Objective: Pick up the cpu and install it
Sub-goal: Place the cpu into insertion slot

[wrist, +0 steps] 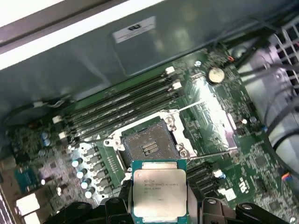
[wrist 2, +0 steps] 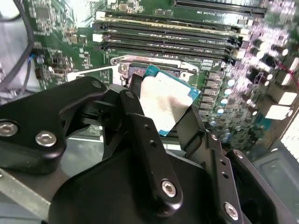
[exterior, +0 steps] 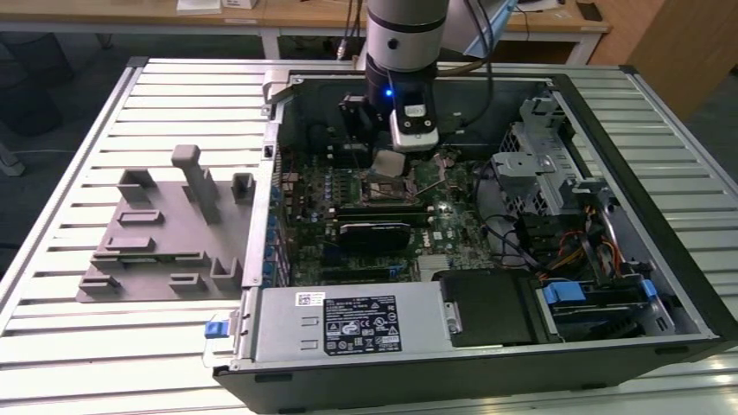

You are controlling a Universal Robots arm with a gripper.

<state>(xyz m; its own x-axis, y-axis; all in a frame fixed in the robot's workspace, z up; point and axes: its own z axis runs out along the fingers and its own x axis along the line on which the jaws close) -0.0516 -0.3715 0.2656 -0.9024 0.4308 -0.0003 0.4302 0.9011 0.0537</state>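
My gripper [exterior: 390, 164] hangs inside the open computer case, shut on the cpu [exterior: 389, 162], a small square chip with a pale silver top. In the second wrist view the cpu [wrist 2: 164, 103] sits tilted between two black fingers [wrist 2: 136, 109], gripped by its edges. In the first wrist view the cpu [wrist: 160, 189] hovers just short of the open, silver-framed motherboard socket [wrist: 149, 147], whose retention frame is lifted. The socket [exterior: 386, 187] lies directly below the chip in the exterior view.
Long RAM slots [wrist: 121, 105] run beside the socket. A silver power supply [exterior: 346, 324] and a drive cage [exterior: 542, 173] with cables line the case [exterior: 600, 147]. A grey tray [exterior: 162, 233] stands on the slatted table [exterior: 81, 346] at the exterior view's left.
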